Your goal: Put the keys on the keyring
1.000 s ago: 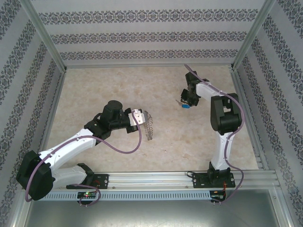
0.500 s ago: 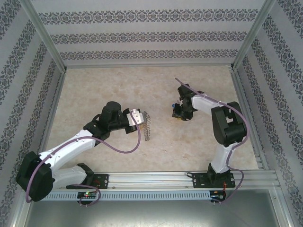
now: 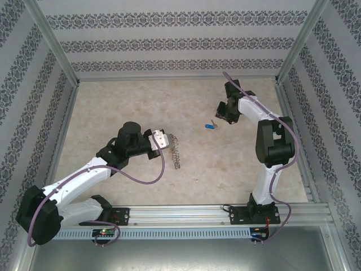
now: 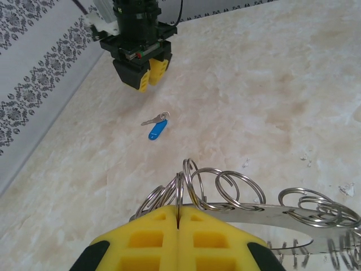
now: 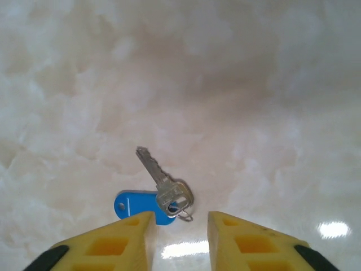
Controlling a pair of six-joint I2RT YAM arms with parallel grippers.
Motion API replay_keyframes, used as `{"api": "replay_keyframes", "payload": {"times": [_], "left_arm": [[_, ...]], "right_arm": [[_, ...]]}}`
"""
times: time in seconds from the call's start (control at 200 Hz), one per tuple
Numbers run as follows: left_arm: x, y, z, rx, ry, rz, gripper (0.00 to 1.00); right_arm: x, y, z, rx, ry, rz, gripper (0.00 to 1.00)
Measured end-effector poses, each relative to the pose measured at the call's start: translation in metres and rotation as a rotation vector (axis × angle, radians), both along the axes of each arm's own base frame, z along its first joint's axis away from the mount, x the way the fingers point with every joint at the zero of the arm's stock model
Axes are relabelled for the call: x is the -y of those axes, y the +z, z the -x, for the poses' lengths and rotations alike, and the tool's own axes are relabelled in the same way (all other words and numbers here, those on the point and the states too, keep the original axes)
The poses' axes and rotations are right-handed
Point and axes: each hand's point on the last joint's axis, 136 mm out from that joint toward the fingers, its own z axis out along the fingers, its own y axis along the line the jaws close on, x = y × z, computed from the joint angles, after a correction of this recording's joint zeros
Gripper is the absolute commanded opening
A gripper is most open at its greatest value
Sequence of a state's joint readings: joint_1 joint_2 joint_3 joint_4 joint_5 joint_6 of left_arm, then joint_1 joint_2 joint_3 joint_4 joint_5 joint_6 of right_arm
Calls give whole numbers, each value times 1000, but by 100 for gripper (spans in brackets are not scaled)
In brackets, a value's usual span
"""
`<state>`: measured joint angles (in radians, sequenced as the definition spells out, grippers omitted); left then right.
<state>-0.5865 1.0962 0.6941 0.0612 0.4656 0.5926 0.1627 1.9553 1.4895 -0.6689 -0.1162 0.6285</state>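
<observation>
Right hand (image 5: 179, 226) is open and empty. In its wrist view the jaws sit at the bottom edge, with the gap roughly as wide as the key's head.

The key (image 5: 172, 196) lies flat on the tabletop (image 3: 113, 107), just above that gap and slightly left of its centre. Its shaft runs from upper left down to the head at lower right. The blue tag (image 5: 132, 206) sticks out to the left from the head, partly behind the left fingertip. So the key's long axis is diagonal to the jaw line, not across it.

In the top view the key is just lower-left of the right hand and well apart from the left hand (image 4: 177, 220), so the right arm is the nearer one by a wide margin.

Left hand is clamped shut on the keyring (image 4: 254, 212) and holds it off the tabletop left of centre, wire loops fanned out past the fingertips.

Versus 0.5 s ago: the right hand was down and further toward centre, right on top of the key. Now it has backed off to the upper right and the key lies bare. The key also sits a bit left of where it was 1 s ago. My read is that the grasp didn't take, so it needs another attempt. Left hand and keyring have barely moved.
</observation>
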Motion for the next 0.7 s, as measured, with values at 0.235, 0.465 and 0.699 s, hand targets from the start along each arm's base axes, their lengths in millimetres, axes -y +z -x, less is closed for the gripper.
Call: {"api": "replay_keyframes", "payload": {"times": [0.235,0.465,0.699], "left_arm": [[-1,-1,1,-3,4,1,0],[-2,-1,1,-8,11,3,0],[-2,0,1,-15,12,11,0]], "right_arm": [[-21,5,-7,39,25,-49,30],[-11,-4,-16,72,404,-40,31],[-5,-27,6,22,551,-68,29]]}}
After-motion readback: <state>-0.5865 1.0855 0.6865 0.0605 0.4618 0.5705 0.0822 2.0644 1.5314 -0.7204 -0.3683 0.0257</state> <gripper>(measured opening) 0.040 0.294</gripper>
